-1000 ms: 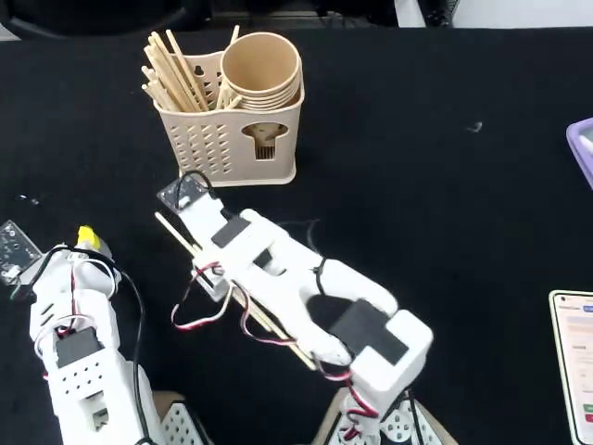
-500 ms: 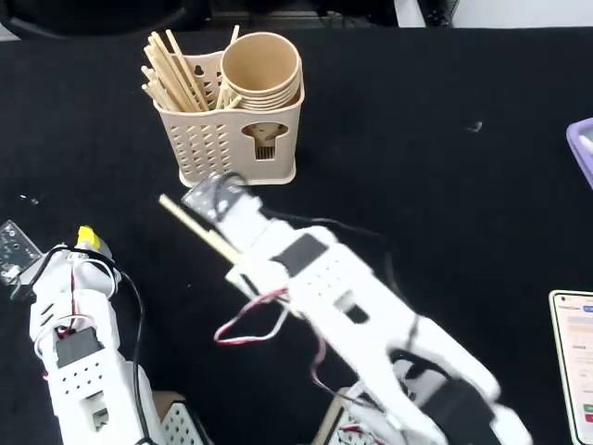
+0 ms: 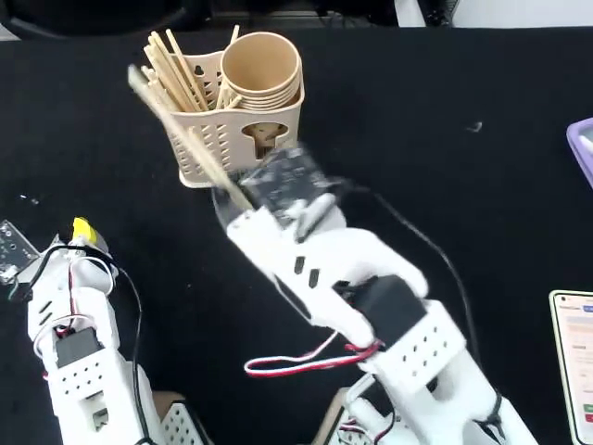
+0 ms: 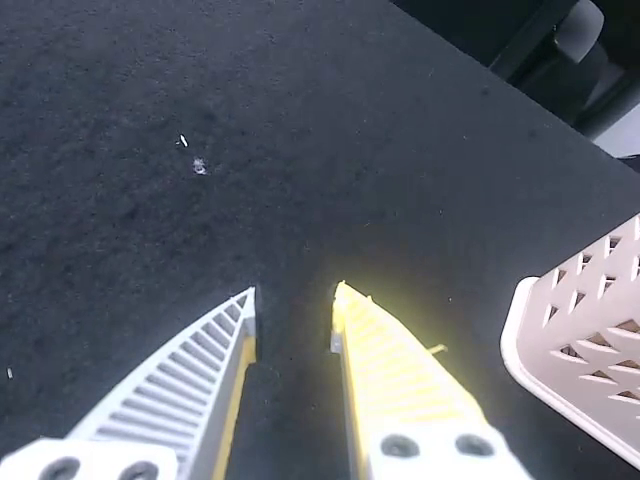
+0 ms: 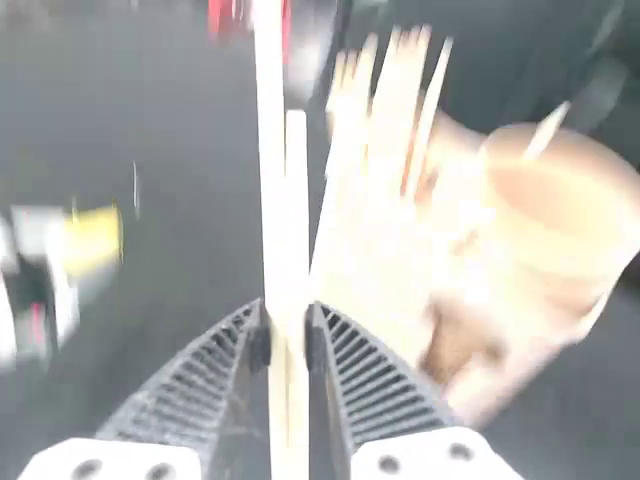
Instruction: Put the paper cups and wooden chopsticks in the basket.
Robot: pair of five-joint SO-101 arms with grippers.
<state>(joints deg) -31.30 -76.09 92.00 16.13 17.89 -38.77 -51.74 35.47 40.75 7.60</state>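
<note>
The basket [image 3: 232,139] is a pale beige plastic caddy with slotted walls, one of its kind, standing toward 12 o'clock on the black table [image 3: 445,185]. Its corner also shows in the left wrist view [image 4: 580,370]. In its 3 o'clock side sits one nested stack of tan paper cups [image 3: 262,69], open mouth up; the rims lie too close together to count. Its 9 o'clock side holds a bundle of chopsticks [image 3: 171,69] of light bare wood, leaning and fanned out, too many and too overlapped to number. The right gripper [image 3: 236,199], on the white arm that comes up from 6 o'clock, has its jaws clamped on the held chopsticks [image 3: 181,130]. The right wrist view [image 5: 285,315] shows these as two pale sticks [image 5: 280,200] pressed side by side. In the high view they slant from the jaws toward 10 o'clock, crossing the basket's near 9 o'clock corner, and their far end lies just beside the bundle. The left gripper [image 3: 83,236] is at 8 o'clock on the table, well apart from the basket. One of its jaws is yellow and the other white, and they stand apart [image 4: 293,295] with nothing between them but the black cloth.
</note>
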